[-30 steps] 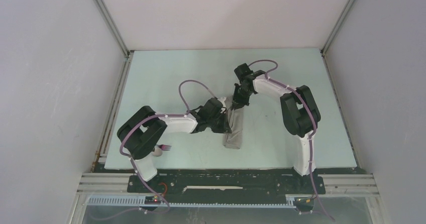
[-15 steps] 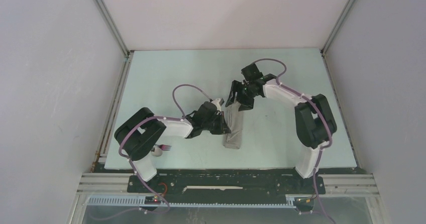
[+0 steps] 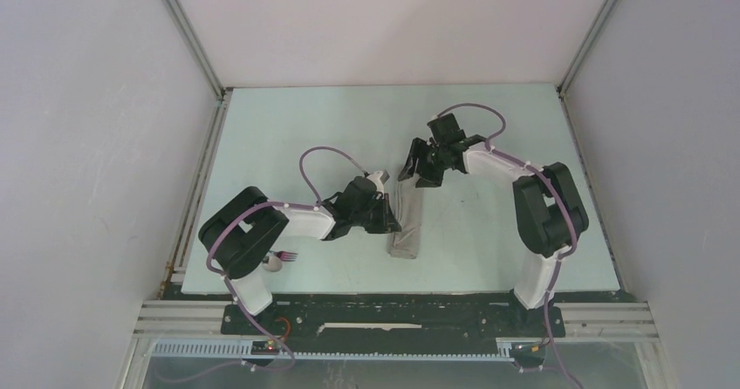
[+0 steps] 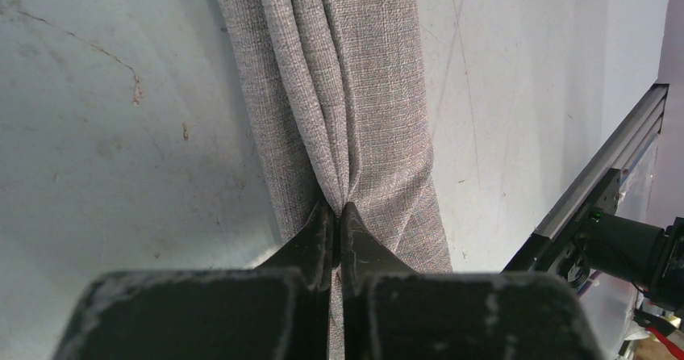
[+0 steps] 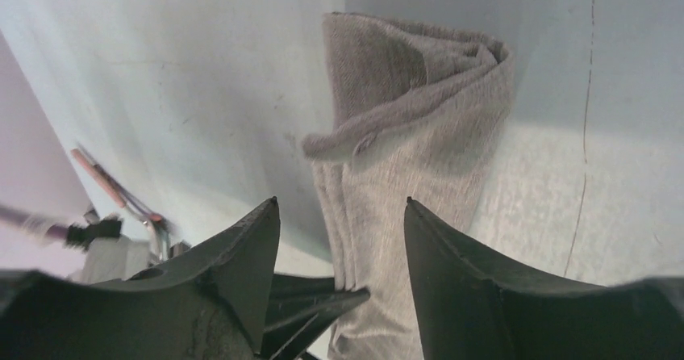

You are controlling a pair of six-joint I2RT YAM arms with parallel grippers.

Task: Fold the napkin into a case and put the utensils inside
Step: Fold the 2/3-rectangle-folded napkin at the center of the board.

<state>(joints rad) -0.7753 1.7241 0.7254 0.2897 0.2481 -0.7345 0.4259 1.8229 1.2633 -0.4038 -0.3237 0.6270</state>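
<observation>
Napkin [image 4: 347, 94] pinched by left pincer [image 4: 339, 209], fork [image 3: 289, 255] on table

Matt grey woven-cloth napkin [image 4: 339, 94]; scuffed matt blk plastic jaws; smooth, scratched pale tbl [image 4: 121, 134].

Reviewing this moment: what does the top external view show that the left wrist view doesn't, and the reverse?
Only the top external view: both arms, the right gripper open near the far end of the napkin, and the fork and spoon lying by the left arm's base. Only the left wrist view: the left gripper shut on a raised fold of the cloth, and its layered pleats. Both: the grey napkin folded into a narrow strip on the pale table.
</observation>
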